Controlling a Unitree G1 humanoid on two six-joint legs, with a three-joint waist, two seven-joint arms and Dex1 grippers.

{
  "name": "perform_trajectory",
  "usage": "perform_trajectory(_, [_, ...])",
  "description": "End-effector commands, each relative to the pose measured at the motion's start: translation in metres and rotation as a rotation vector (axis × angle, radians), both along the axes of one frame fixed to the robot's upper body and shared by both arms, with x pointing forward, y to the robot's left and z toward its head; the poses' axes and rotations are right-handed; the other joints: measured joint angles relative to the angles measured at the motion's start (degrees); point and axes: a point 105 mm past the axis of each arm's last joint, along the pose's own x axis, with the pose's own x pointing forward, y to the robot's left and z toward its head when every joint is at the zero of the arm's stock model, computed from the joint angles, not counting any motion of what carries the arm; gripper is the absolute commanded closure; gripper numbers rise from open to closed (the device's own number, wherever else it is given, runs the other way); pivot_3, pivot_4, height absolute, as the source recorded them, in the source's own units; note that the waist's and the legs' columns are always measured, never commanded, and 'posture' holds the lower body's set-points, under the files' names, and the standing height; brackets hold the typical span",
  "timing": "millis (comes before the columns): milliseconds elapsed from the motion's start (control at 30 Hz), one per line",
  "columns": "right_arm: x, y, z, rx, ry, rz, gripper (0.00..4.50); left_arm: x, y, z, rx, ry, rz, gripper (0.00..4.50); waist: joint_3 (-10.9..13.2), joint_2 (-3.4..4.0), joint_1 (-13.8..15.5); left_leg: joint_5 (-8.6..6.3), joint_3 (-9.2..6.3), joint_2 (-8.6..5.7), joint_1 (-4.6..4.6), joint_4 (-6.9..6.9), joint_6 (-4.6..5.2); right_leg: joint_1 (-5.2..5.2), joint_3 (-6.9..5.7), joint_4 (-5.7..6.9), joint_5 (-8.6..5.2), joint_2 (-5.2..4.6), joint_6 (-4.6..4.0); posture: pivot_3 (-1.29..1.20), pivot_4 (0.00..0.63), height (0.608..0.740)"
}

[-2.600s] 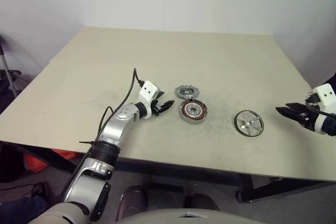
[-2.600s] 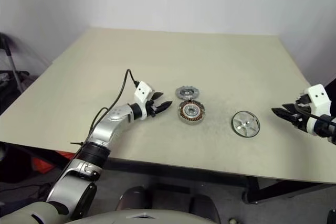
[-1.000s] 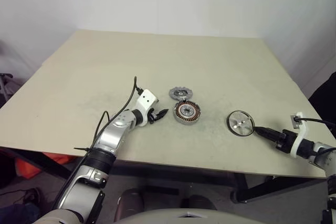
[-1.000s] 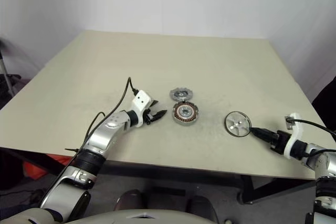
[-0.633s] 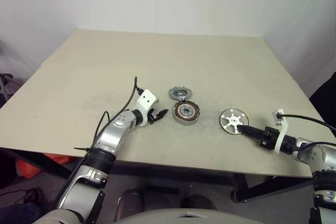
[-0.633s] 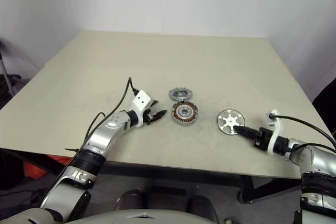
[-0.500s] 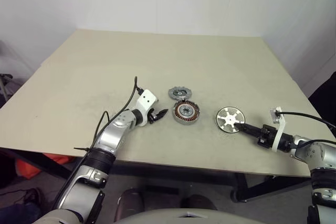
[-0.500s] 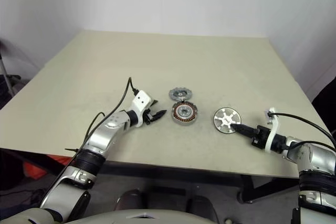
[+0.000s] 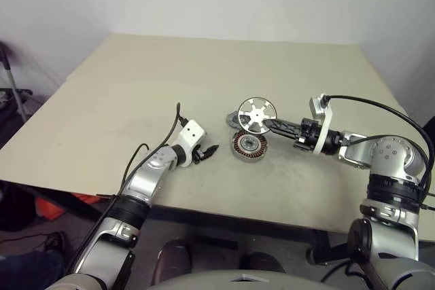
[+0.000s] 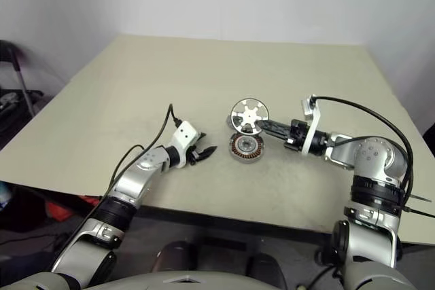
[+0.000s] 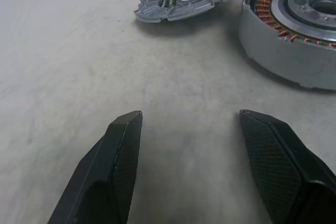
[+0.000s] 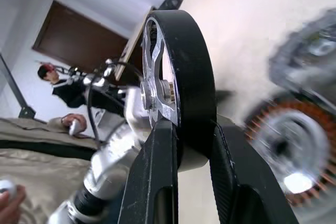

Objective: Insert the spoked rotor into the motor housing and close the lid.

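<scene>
Copper-coiled round motor housing

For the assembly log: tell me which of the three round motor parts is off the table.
The silver spoked rotor with the black rim, pinched on edge by the right gripper above the copper-coiled silver motor housing. The housing and the grey toothed lid disc lie flat on the table.

motor housing blurred, edge-cut
</scene>
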Motion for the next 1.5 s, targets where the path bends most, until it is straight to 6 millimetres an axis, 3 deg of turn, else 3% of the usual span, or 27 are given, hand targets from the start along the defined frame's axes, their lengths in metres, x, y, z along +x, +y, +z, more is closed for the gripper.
perform_trajectory(33, [0.001,0.007,-0.001,-0.043,0.059,-0.001,3.99,0.003,0.003,0.012,-0.018,-0.038,0.016,1.38,0.0,0.0,0.2,0.01,0.0,0.0,0.0,-0.01,-0.03,-0.01,0.0,0.01,0.0,-0.01,0.0,0.0,0.0,0.74])
perform_trajectory(167, [0.003,0.019,0.0,-0.082,0.059,0.024,3.99,0.002,0.004,0.012,-0.014,-0.038,0.021,1.38,0.0,0.0,0.2,0.07,0.0,-0.04,0.0,-0.05,-0.13,-0.02,0.0,0.01,0.01,-0.05,0.02,0.0,0.0,0.74])
perform_trajectory(300, [0.006,0.017,-0.002,-0.092,0.085,0.008,3.99,0.002,0.005,0.009,-0.019,-0.027,0.032,1.38,0.0,0.0,0.1,0.13,-0.01,-0.04,0.07,-0.14,-0.24,0.0,0.0,0.04,0.02,-0.05,0.04,0.0,0.0,0.74])
perform_trajectory(567, [0.005,0.01,-0.037,-0.195,0.212,-0.061,3.99,0.002,0.004,0.01,-0.02,-0.032,0.034,1.38,0.0,0.0,0.1,0.16,-0.01,-0.06,0.12,-0.22,-0.28,0.03,0.0,0.03,0.03,-0.05,0.06,0.0,0.0,0.74])
perform_trajectory(800, [-0.001,0.016,-0.029,-0.204,0.152,-0.045,3.99,0.001,0.008,0.008,-0.012,-0.026,0.038,1.38,0.0,0.01,0.1,0.18,-0.02,-0.08,0.16,-0.22,-0.31,0.05,0.0,0.06,0.05,-0.05,0.1,0.0,0.0,0.74])
perform_trajectory(1133, [-0.005,0.011,-0.035,-0.227,0.187,-0.073,3.99,0.001,0.006,0.008,-0.007,-0.025,0.034,1.38,0.0,0.01,0.1,0.19,-0.03,-0.08,0.18,-0.22,-0.33,0.09,0.01,0.07,0.05,-0.06,0.09,0.0,0.0,0.74])
perform_trajectory(1233, [-0.003,0.008,-0.035,-0.237,0.195,-0.091,3.09,0.004,0.008,0.01,-0.007,-0.027,0.04,1.38,0.0,0.01,0.2,0.19,-0.03,-0.09,0.18,-0.22,-0.33,0.1,0.01,0.07,0.05,-0.06,0.1,0.0,0.0,0.74])
perform_trajectory(1367, [0.001,0.009,-0.019,-0.225,0.123,-0.104,1.84,0.006,0.009,0.011,-0.005,-0.029,0.045,1.38,0.0,0.01,0.1,0.19,-0.03,-0.09,0.18,-0.22,-0.34,0.09,0.01,0.08,0.07,-0.06,0.13,0.0,0.0,0.74])
perform_trajectory(1500, [0.007,-0.001,-0.015,-0.226,0.089,-0.164,1.84,0.004,0.009,0.01,-0.003,-0.028,0.04,1.38,0.0,0.01,0.2,0.19,-0.04,-0.09,0.19,-0.21,-0.34,0.1,0.01,0.09,0.15,-0.06,0.27,0.0,0.0,0.74])
